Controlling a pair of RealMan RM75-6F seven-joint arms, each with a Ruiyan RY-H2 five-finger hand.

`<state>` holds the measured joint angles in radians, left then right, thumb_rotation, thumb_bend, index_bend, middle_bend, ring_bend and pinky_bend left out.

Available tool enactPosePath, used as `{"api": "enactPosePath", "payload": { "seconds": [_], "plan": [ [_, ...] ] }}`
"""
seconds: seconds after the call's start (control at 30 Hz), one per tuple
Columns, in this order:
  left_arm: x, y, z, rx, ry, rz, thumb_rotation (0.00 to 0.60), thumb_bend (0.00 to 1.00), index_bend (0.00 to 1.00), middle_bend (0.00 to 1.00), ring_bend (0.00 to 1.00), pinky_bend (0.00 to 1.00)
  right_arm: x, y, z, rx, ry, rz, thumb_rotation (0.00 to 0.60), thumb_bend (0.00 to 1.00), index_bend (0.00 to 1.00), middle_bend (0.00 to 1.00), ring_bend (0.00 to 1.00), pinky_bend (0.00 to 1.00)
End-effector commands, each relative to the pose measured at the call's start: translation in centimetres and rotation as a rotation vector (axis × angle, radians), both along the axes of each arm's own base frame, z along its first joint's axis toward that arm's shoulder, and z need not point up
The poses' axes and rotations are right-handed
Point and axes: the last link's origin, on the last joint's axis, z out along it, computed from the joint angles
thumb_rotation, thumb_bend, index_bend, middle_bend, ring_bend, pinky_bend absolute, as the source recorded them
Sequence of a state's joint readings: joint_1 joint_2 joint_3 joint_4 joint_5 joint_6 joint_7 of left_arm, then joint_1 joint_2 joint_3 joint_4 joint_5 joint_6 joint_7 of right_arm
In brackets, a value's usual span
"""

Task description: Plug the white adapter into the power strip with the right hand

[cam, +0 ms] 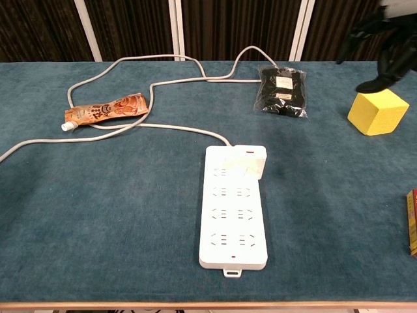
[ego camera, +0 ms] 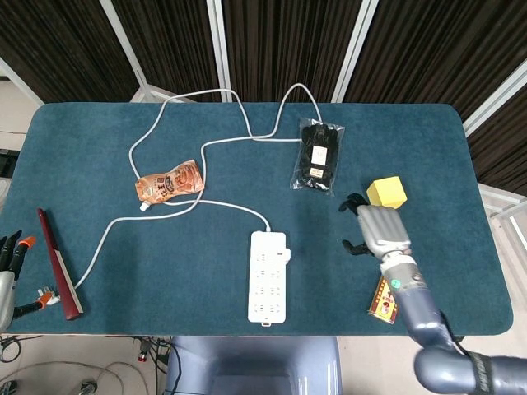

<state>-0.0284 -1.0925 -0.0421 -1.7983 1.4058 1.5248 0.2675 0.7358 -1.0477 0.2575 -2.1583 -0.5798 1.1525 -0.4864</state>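
Note:
The white power strip (ego camera: 268,276) (cam: 233,215) lies lengthwise near the table's front edge. The white adapter (ego camera: 287,254) (cam: 249,160) sits in the strip's far right socket, upright, with nothing touching it. My right hand (ego camera: 378,229) (cam: 381,44) is off to the right and raised above the table, beside the yellow cube (ego camera: 386,193) (cam: 378,112). Its fingers are spread and it holds nothing. My left hand (ego camera: 10,267) shows only at the left edge of the head view, off the table, fingers apart and empty.
The strip's white cable (ego camera: 193,148) loops across the far left of the table. An orange sauce pouch (ego camera: 170,183), a bagged black item (ego camera: 317,156), a small patterned box (ego camera: 387,294) and a dark red stick (ego camera: 58,263) lie around.

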Motion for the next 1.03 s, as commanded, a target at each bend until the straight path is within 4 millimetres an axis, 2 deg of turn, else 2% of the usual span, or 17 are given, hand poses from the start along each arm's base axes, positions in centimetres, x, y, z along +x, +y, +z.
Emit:
{"api": "enactPosePath", "payload": {
  "seconds": [0.03, 0.23, 0.37, 0.47, 0.73, 1.03],
  "plan": [
    [0.0, 0.0, 0.0, 0.000, 0.002, 0.000, 0.600, 0.10, 0.13, 0.00, 0.00, 0.00, -7.1, 4.9, 1.9, -0.021, -0.095, -0.019, 0.600, 0.36, 0.29, 0.07, 0.27, 0.45],
    [0.0, 0.0, 0.0, 0.003, 0.003, -0.001, 0.600, 0.10, 0.13, 0.00, 0.00, 0.00, -12.9, 9.6, 1.8, -0.235, -0.039, 0.087, 0.600, 0.35, 0.22, 0.05, 0.17, 0.32],
    [0.0, 0.0, 0.0, 0.003, 0.002, -0.005, 0.600, 0.10, 0.13, 0.00, 0.00, 0.00, -15.5, 12.0, 1.6, -0.313, 0.113, 0.137, 0.600, 0.30, 0.18, 0.03, 0.13, 0.27],
    [0.0, 0.0, 0.0, 0.001, 0.002, -0.012, 0.600, 0.10, 0.13, 0.00, 0.00, 0.00, -16.7, 13.0, 1.8, -0.352, 0.207, 0.151, 0.600, 0.30, 0.17, 0.03, 0.12, 0.26],
    [0.3, 0.0, -0.2, 0.002, -0.001, -0.038, 0.600, 0.10, 0.13, 0.00, 0.00, 0.00, -17.4, 12.8, 2.3, -0.392, 0.320, 0.202, 0.600, 0.30, 0.15, 0.03, 0.12, 0.25],
    [0.4, 0.0, -0.1, 0.008, -0.009, -0.065, 0.600, 0.10, 0.13, 0.00, 0.00, 0.00, -17.7, 12.8, 2.7, -0.344, 0.309, 0.189, 0.600, 0.30, 0.15, 0.03, 0.12, 0.25]
  ]
}}
